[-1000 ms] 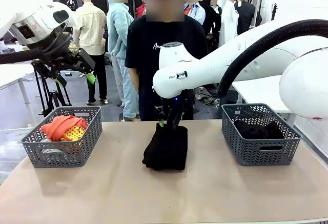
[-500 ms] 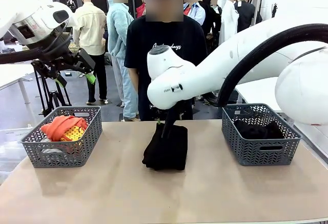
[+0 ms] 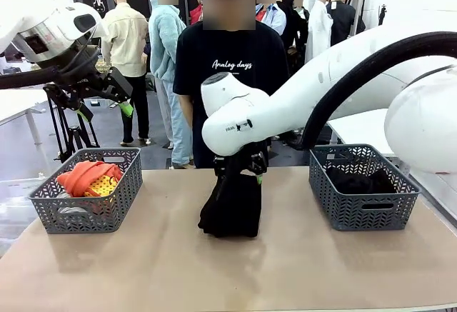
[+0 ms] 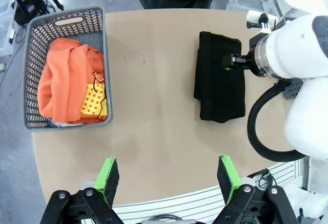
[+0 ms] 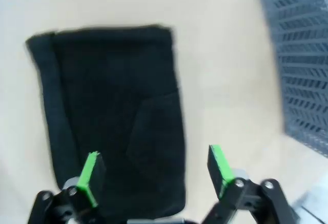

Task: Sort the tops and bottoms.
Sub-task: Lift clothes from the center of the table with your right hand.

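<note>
One of the bottoms, a black folded bundle (image 3: 231,208) (image 4: 220,80) (image 5: 113,106), lies at the table's middle. My right gripper (image 3: 241,175) (image 5: 154,172) hangs open just above its far end, green pads spread over the cloth without gripping it. More black bottoms (image 3: 359,180) fill the right basket (image 3: 363,208). An orange top (image 3: 84,175) (image 4: 66,83) with a yellow print patch lies in the left basket (image 3: 86,212) (image 4: 104,55), a pale cloth edge beneath it. My left gripper (image 3: 125,103) (image 4: 168,180) is open, high above the table's left side.
A person in a black T-shirt (image 3: 228,62) stands at the far edge behind the bundle. The right basket's corner (image 5: 302,65) shows beside the right gripper. Bare tabletop (image 3: 228,276) stretches between the baskets and along the front.
My right arm has swung left and turned its wrist, bringing its open gripper down over the black bundle's far end. The left arm and the garments have stayed put.
</note>
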Action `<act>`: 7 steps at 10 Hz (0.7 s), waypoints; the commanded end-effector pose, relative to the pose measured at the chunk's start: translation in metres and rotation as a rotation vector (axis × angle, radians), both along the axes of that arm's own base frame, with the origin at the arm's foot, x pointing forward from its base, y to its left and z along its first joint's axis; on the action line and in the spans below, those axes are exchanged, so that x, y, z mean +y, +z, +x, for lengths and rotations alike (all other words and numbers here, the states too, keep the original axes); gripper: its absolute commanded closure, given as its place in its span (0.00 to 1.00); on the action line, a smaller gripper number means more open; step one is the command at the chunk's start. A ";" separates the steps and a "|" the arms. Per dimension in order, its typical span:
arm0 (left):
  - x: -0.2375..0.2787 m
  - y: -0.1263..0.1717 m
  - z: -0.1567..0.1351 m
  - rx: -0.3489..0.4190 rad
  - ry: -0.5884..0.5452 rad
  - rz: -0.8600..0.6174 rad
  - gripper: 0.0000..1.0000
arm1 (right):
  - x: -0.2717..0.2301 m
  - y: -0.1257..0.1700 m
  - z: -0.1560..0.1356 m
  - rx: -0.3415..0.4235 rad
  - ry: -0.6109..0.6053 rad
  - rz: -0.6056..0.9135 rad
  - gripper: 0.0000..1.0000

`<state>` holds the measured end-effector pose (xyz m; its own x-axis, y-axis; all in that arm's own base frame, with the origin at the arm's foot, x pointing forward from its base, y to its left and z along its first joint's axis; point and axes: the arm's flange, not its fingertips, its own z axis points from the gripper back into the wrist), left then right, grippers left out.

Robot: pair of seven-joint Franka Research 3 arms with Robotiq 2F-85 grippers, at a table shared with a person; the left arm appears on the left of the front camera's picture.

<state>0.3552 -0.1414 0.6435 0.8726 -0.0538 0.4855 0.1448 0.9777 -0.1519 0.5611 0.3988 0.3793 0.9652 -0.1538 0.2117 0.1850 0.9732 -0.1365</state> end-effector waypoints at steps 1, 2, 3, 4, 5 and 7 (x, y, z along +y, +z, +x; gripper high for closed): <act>0.003 0.001 0.000 -0.001 -0.005 -0.003 0.00 | -0.019 -0.009 -0.005 0.077 0.081 0.173 0.00; 0.003 0.001 0.000 -0.001 -0.005 -0.003 0.00 | -0.021 -0.013 -0.005 0.088 0.141 0.179 0.00; 0.003 0.001 0.000 -0.001 -0.005 -0.003 0.00 | -0.019 -0.016 -0.004 0.073 0.174 0.180 0.00; 0.003 0.001 0.000 -0.001 -0.005 -0.003 0.00 | -0.016 -0.021 -0.002 0.068 0.184 0.157 0.00; 0.003 0.001 0.000 -0.001 -0.005 -0.003 0.00 | -0.010 -0.027 0.002 0.055 0.194 0.130 0.00; 0.003 0.001 0.000 -0.001 -0.005 -0.003 0.00 | 0.005 -0.031 0.008 0.041 0.208 0.049 0.00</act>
